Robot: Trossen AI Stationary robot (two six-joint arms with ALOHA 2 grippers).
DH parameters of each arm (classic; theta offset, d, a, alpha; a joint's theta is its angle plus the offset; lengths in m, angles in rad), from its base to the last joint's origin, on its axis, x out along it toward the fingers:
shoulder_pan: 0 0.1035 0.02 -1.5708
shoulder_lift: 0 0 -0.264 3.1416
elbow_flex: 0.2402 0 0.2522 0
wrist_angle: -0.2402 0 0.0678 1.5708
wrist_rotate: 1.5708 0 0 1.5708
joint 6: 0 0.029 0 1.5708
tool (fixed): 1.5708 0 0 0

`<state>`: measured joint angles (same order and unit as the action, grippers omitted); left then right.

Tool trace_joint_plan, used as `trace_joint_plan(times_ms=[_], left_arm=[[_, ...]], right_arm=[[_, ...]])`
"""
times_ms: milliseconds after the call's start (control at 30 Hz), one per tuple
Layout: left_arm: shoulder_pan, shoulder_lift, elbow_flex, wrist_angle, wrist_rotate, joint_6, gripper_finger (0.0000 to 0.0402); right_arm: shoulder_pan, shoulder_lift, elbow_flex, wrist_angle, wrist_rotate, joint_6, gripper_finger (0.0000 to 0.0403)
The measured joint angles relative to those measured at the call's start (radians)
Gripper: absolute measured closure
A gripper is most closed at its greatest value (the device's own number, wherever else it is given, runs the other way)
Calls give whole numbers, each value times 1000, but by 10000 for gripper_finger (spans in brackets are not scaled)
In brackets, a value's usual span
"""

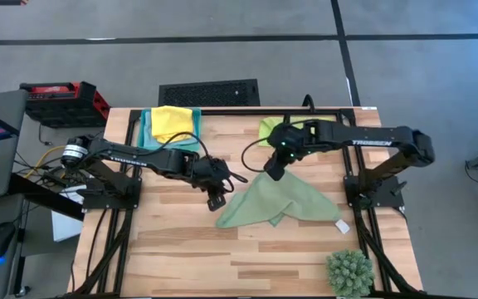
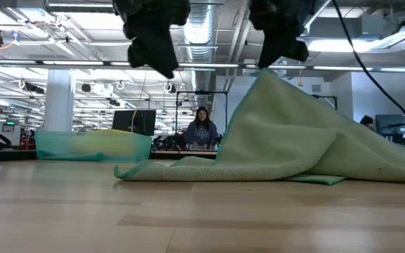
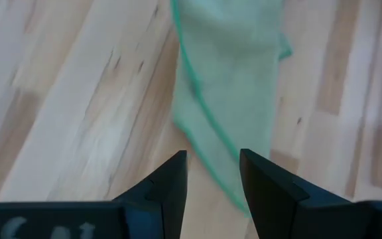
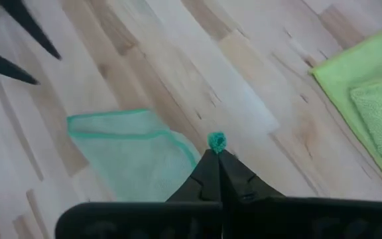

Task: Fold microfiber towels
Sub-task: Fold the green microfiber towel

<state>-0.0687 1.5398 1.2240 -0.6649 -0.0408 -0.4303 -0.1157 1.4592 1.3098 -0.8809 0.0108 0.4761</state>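
Pinching a corner of the sage green towel [image 1: 276,203], the right gripper [image 4: 217,151] had its fingers clenched tight, only a small tuft of the hem showing past the tips, and it held that corner lifted above the tabletop [image 1: 181,249] so the cloth rose in a tent to the fingers in the low view. The left gripper [image 3: 213,174] hovered just beside the towel's other end with its fingers spread and nothing between them, the cloth's green edge lying on the wood just ahead. The rest of the towel lay draped across the middle of the tabletop, one part doubled under itself. At the back edge sat the yellow towel [image 1: 173,121] on a light blue one [image 1: 148,128], and the lime green towel [image 1: 274,127] lay behind the right arm; a small spiky plant [image 1: 349,272] stood at the near right corner. The grip looked thin: with so little hem caught, a sideways pull could slip the corner free, and the tucked-under part might drag into a crooked fold unless the left fingers took their corner first.
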Motion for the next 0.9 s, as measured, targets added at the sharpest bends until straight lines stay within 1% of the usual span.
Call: trace_joint_plan(times_ms=[133, 267, 367, 467, 600, 633, 733, 900], left_arm=[[0, 0, 0, 91, -4, 65, 271], [0, 0, 0, 208, -90, 140, 271], [3, 35, 0, 328, -137, 220, 271], [12, 94, -1, 440, -137, 275, 271], [25, 169, -3, 550, -149, 288, 271], [30, 179, -1, 597, -161, 295, 271], [47, 194, 0, 670, -178, 336, 271], [82, 198, -1, 710, -142, 365, 271]], right_arm=[[46, -19, 2, -4, 55, 27, 402], [81, -19, 2, 2, 70, 47, 402], [97, -16, 2, 5, 71, 48, 402], [103, -14, 2, 15, 74, 48, 402], [103, -14, 2, 29, 74, 48, 403], [103, -14, 2, 29, 73, 48, 403], [103, -14, 2, 30, 73, 48, 403], [103, -14, 2, 31, 73, 50, 403]])
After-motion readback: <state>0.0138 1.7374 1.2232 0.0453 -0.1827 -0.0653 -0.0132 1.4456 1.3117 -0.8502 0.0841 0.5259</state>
